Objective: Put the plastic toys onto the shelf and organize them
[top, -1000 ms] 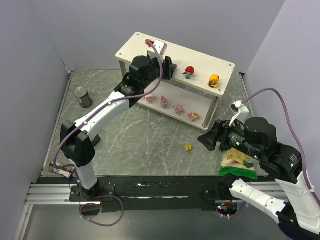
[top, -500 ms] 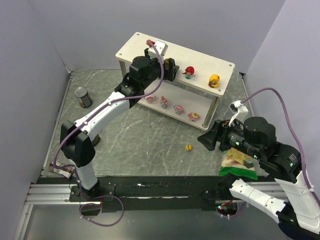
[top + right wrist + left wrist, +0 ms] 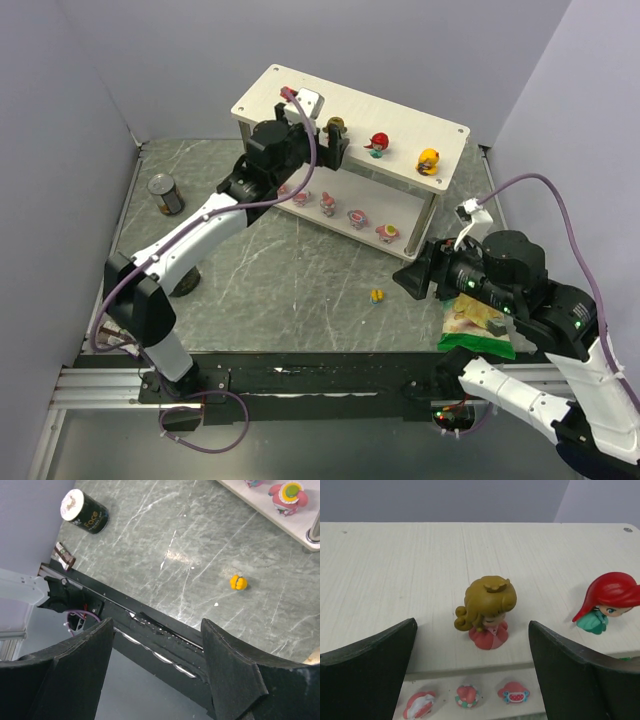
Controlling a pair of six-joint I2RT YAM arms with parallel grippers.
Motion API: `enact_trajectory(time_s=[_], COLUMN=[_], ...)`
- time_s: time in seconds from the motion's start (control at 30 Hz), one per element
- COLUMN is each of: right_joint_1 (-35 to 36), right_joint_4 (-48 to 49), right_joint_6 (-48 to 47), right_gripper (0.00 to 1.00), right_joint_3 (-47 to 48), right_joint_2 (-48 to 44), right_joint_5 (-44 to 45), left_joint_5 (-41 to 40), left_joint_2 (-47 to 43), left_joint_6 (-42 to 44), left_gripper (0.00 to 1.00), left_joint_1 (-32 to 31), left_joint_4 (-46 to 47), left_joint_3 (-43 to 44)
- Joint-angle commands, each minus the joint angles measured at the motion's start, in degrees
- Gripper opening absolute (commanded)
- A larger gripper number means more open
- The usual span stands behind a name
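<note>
We hold our left gripper (image 3: 472,626) wide, clear of the brown figurine (image 3: 487,611) upright on the shelf (image 3: 395,575); our right gripper (image 3: 156,625) hangs apart, empty.

Soft, even light filled every view, with only faint shadows. A pale sheen lay on the tabletop (image 3: 177,556). The left pincer fingers (image 3: 367,672) were dark and soft-edged.

Left tool (image 3: 471,629) and right tool (image 3: 157,626) both stand spread apart.

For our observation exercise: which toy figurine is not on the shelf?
The orange-yellow figurine, alone on the grey table in front of the shelf; every other visible figurine sits on its boards.
</note>
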Motion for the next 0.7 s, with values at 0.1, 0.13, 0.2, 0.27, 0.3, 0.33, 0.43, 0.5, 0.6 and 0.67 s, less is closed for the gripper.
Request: enact_trajectory(time_s=[0.1, 0.13, 0.2, 0.27, 0.3, 0.33, 0.43, 0.5, 0.6, 0.67], right_joint_1=[-0.4, -0.4, -0.4, -0.4, -0.4, -0.6, -1.8, -3.5, -8.6, -12.3], right_joint_4=[1.5, 1.6, 2.1, 3.3, 3.8, 4.5, 4.3, 2.9, 2.6, 6.7], right_joint_6=[0.9, 1.0, 1.2, 1.4, 1.5, 1.7, 2.8, 4.2, 5.8, 6.5], right_gripper=[0.79, 0.79, 0.79, 0.79, 0.79, 0.79, 0.79, 0.78, 0.76, 0.76], right_joint_3=[0.1, 0.0, -0.3, -0.8, -1.3, -1.5, -2.2, -2.9, -8.0, -14.9], right_joint_2=[1.5, 1.7, 2.2, 2.5, 2.5, 2.6, 3.7, 5.6, 7.4, 6.4], right_joint_5=[0.3, 0.1, -0.3, -0.4, -0.3, 0.3, 1.8, 4.2, 5.6, 2.7], left_joint_5=[-0.8, -0.5, -0.1, 0.0, -0.1, -0.4, 0.0, 1.6, 3.0, 2.7], left_joint_2=[-7.9, -8.5, -10.4, -13.0, -14.1, -15.2, -19.7, -23.0, -27.8, -31.5], left_joint_6=[1.0, 0.7, 0.4, -0.2, -0.4, -0.6, -2.1, -4.3, -8.4, -10.9], left_gripper=[0.99, 0.99, 0.99, 0.99, 0.99, 0.99, 0.99, 0.99, 0.99, 0.99], left_joint_1=[0.3, 0.3, 0.3, 0.3, 0.3, 0.3, 0.3, 0.3, 0.3, 0.3], left_joint_4=[2.9, 2.4, 1.5, 0.1, -0.5, -1.1, -4.2, -6.1, -9.2, -9.7], left_joint_3=[-1.5, -1.5, -2.3, -3.1, -4.2, -4.8, -7.4, -10.3, -17.3, -21.6])
